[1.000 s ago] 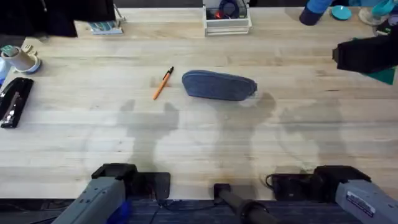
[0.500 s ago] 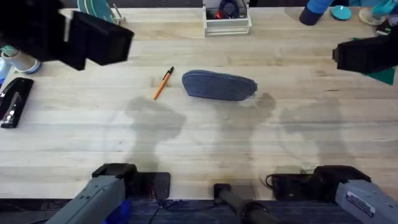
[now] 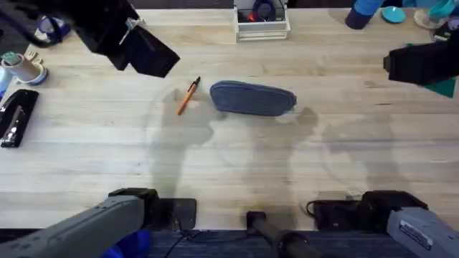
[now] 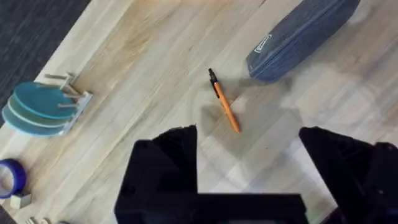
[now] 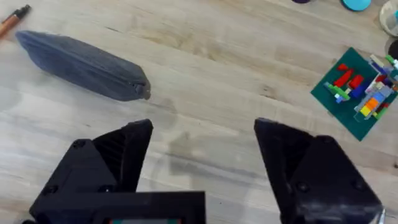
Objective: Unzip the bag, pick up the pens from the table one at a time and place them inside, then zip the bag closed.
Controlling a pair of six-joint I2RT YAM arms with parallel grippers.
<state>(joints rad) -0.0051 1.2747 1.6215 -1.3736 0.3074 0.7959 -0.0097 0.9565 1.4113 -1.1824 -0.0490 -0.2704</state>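
We see the left end effector (image 4: 249, 168) released, its black fingers (image 4: 165, 162) spread wide above the light wood plank table (image 3: 229, 158). Just beyond the gap between them lies a thin orange stick pen with a dark tip (image 4: 223, 101), flat on the wood, its dark tip pointing away from the end effector. Farther off, past the pen and well apart from this end effector, rests the oblong blue-grey fabric pencil pouch (image 4: 301, 38), its zipper line running along its length; we cannot tell whether it is zipped.

The right end effector (image 5: 202, 162) is also released, fingers wide, holding nothing. Ahead of it the same pouch (image 5: 81, 64) lies on the table, and beyond the pouch's far end we catch the pen's tip (image 5: 13, 19). Off to its other side sits a green plate with coloured bricks (image 5: 359, 92).
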